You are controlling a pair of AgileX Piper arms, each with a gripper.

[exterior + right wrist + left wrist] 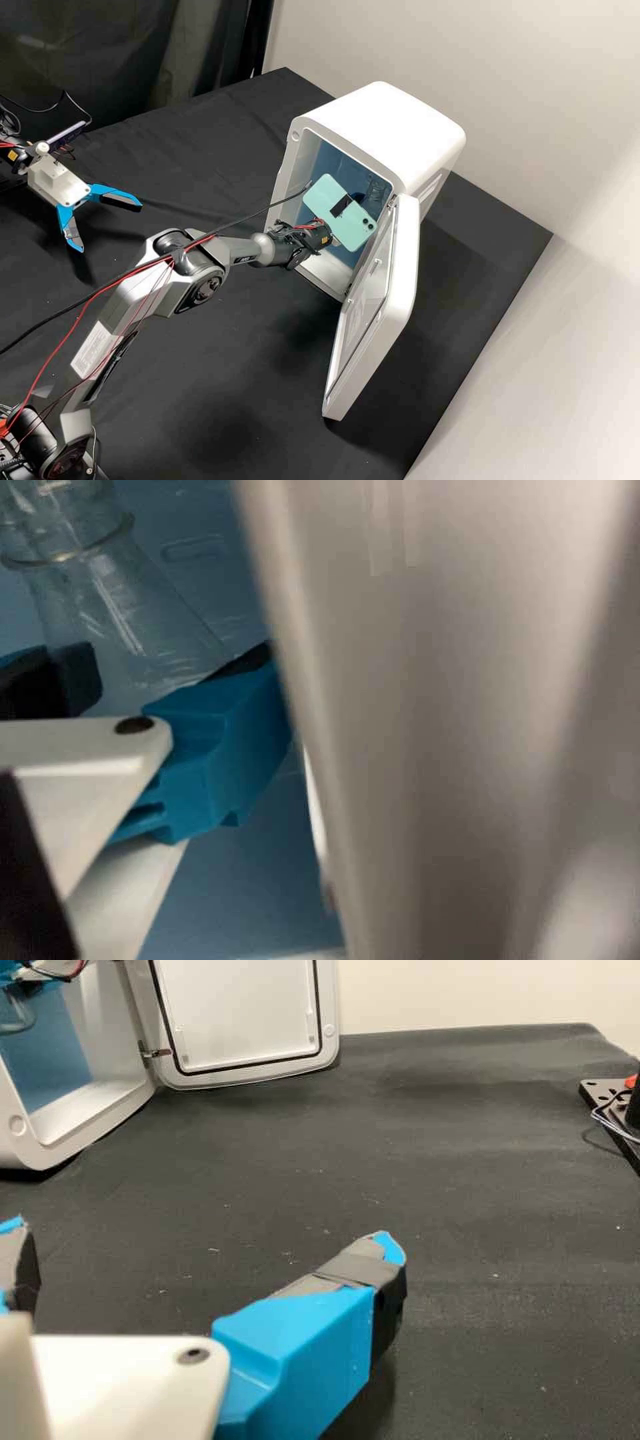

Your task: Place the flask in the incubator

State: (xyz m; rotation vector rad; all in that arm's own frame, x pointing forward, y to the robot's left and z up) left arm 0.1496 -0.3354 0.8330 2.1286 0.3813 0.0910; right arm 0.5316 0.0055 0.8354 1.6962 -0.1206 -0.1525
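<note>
Flask (110,590) of clear glass is inside the incubator (400,127), in front of its blue back wall, with the neck pointing away from the wrist. The right tool (140,670) has one blue finger on each side of the cone-shaped body and seems to pinch it, though the contact itself is hard to see so close. The incubator is a white box that stands near the right edge of the table (200,167), toward the far corner. Its door (373,313) is swung fully open to the near side.

The right arm (193,267) comes from the near left corner and goes through the opening, so its wrist is between the left wall of the box and the open door. A green phone (340,212) fixed on this wrist covers the tool in the high view. In the right wrist view a white surface (450,730) stands very close beside the right finger. I cannot tell if it is the box wall or the door frame. A black cable (253,213) and red wires run along the arm into the opening.

The left tool (107,225) hangs over the left edge of the table, well apart from the incubator, with its fingers spread wide and nothing between them. A dark curtain (100,53) hangs behind the far left edge.
</note>
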